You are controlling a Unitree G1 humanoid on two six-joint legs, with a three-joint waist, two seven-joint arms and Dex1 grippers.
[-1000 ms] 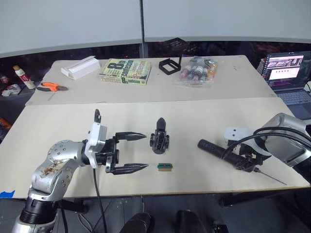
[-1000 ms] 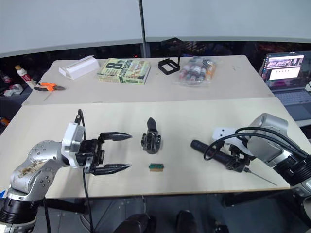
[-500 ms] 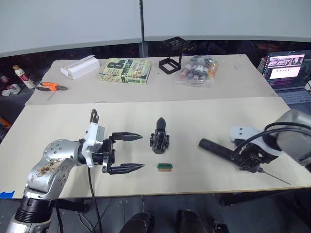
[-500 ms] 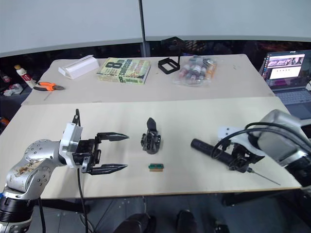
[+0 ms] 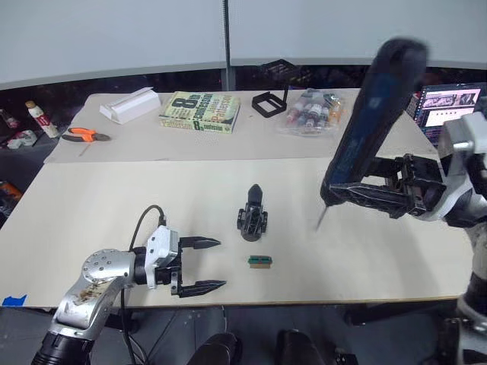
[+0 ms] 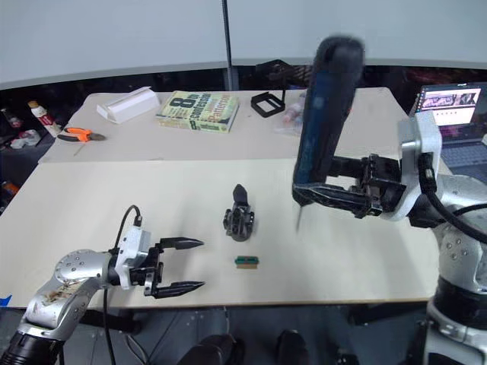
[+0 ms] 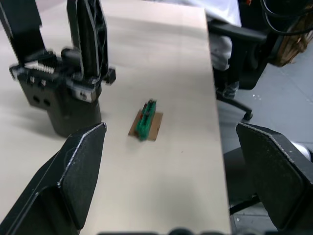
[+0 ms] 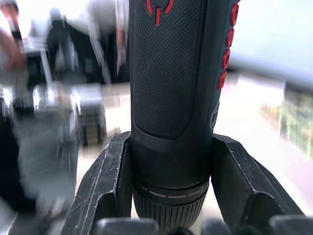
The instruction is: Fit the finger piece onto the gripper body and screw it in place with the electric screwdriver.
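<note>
Screwdriver (image 5: 370,122) upright in R claw (image 5: 364,195).

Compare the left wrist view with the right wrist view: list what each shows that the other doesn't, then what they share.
Left wrist view alone: the small green-and-brown block lying on the table, just beside the gripper body, between the left gripper's open jaws.

Right wrist view alone: the electric screwdriver, with red markings, clamped upright in the right gripper.

Shared: a dark blocky part on the pale tabletop, probably the gripper body, blurred in the right wrist view.
</note>
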